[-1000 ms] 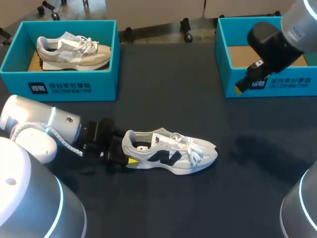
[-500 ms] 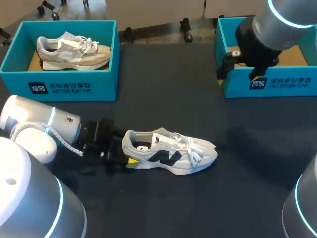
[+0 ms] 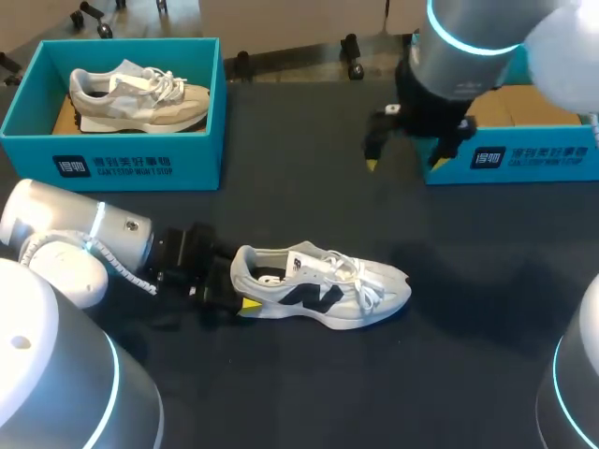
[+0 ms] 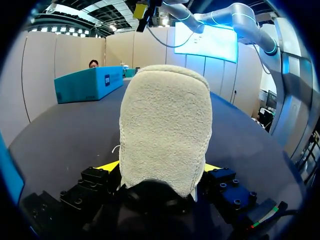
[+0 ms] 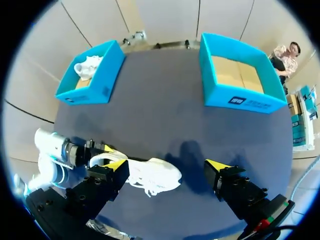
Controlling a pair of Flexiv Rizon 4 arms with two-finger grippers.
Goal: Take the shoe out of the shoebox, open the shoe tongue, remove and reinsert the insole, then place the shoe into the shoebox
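Note:
A white shoe (image 3: 323, 285) with a black side logo lies on its sole on the dark table (image 3: 309, 196). From the left, my left gripper (image 3: 241, 297) holds the heel. In the left wrist view the fleecy heel (image 4: 165, 120) fills the gap, and my left gripper (image 4: 160, 167) is shut on it with a yellow tip on each side. My right gripper (image 3: 404, 165) hangs open high over the table, just left of the empty blue shoebox (image 3: 510, 154). From its wrist view my right gripper (image 5: 167, 165) looks down on the shoe (image 5: 160, 181) far below.
A second blue shoebox (image 3: 122, 159) at the back left holds a beige shoe (image 3: 136, 94). Both boxes also show from the right wrist: the left box (image 5: 95, 82) and the right box (image 5: 240, 97). Bare table lies between and in front of the boxes.
My right arm has swung left from over the right shoebox to the table beside that box's left end. The left gripper and the shoe have not moved.

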